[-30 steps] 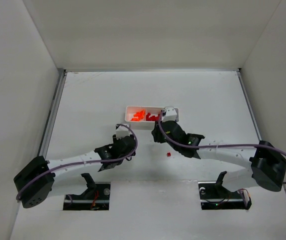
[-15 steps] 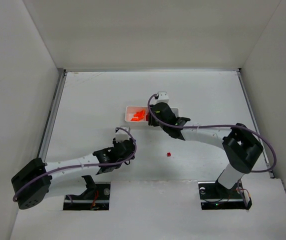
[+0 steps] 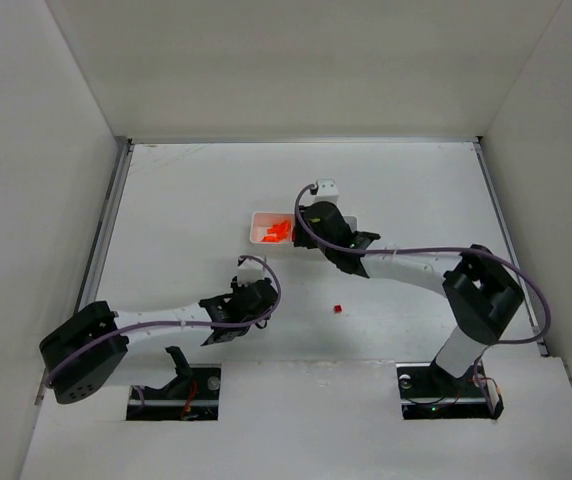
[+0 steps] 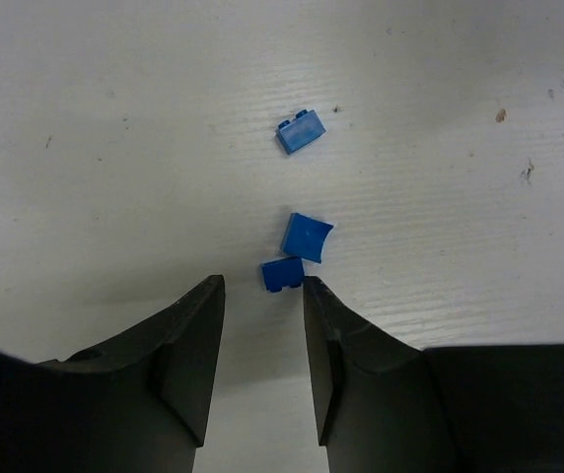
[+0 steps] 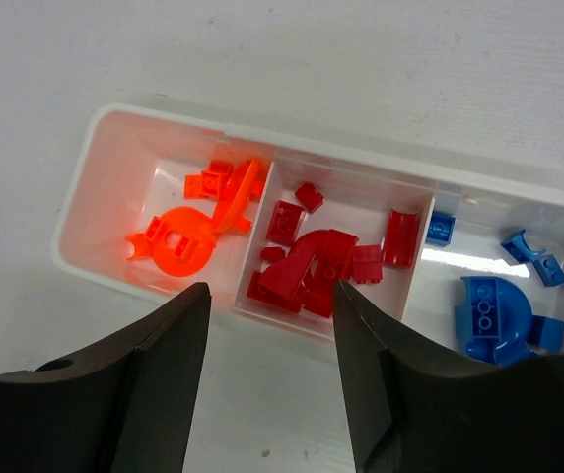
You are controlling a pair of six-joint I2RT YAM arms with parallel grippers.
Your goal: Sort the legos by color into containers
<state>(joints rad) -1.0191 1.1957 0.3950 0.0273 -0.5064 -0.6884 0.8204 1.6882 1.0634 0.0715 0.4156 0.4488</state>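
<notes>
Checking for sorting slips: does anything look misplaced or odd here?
Tray compartments each hold one color, nothing mixed. Loose on the table: one lone red lego, and three blue legos by the left gripper.

Both arms stretch forward and inward, the left tool point(image 4: 262, 288) and the right tool point(image 5: 270, 294) each pointing down, fingers parted.

White table point(image 3: 186, 200), plain white walls point(image 3: 296, 60) around.
</notes>
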